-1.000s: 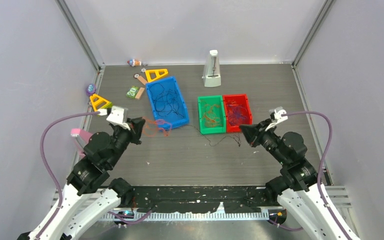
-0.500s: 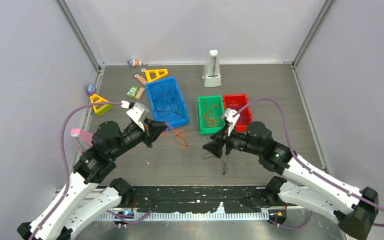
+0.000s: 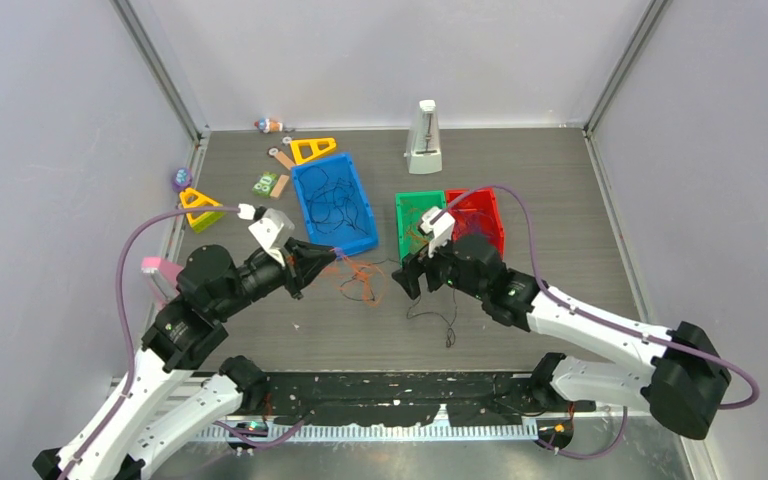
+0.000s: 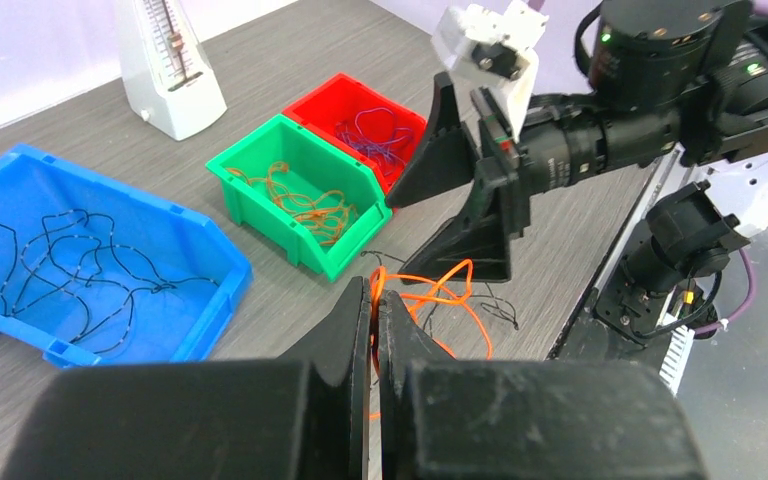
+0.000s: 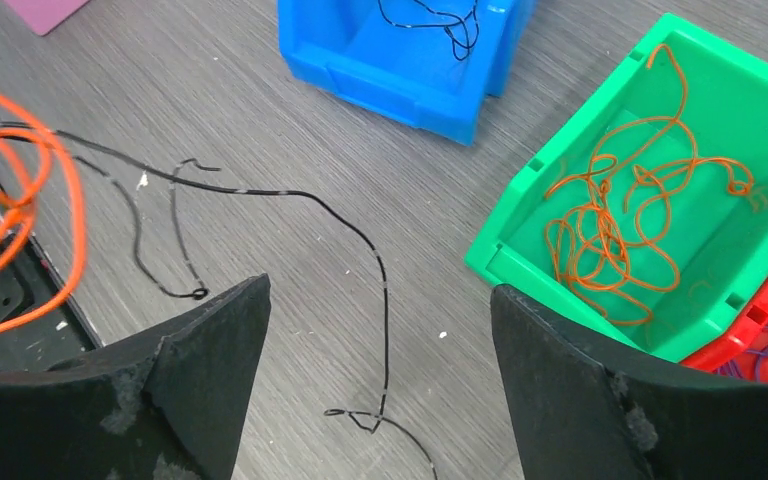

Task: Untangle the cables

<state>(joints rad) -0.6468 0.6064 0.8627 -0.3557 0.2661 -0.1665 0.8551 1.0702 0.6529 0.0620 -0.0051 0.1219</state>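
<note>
Pinches a bunch of orange cable (image 4: 430, 295) in the left pincer (image 4: 372, 292), jaws pressed flat together and loops spilling out ahead of the tips, near the front corner of the blue bin (image 4: 215, 300). Spreads the right pincer (image 4: 397, 242) wide, with nothing between the fingers, and faces it toward the left one across the orange loops. Hovers there directly over a loose black cable (image 5: 384, 320) lying on the tabletop (image 3: 560, 170), apart from both fingers as far as can be told. Seen from the right wrist, runs from the near edge straight up between the two fingers, then bends away leftward toward the orange loops, seemingly crossed with them. Sets its long axis square across the closing line, so likely caught by a straight descent and a squeeze; needs no turn of the wrist, by the look of it. Falls to the right arm, plainly the nearer, with the left busy as anchor. Calls, probably, for drawing the black cable rightward, away from the orange. Elsewhere sorted by colour: more black cable in the blue bin, more orange cable in the green bin (image 4: 260, 210), purple cable (image 4: 375, 135) in the red bin (image 4: 335, 90), both just behind the right pincer. Cannot tell how tightly black and orange are knotted.
</note>
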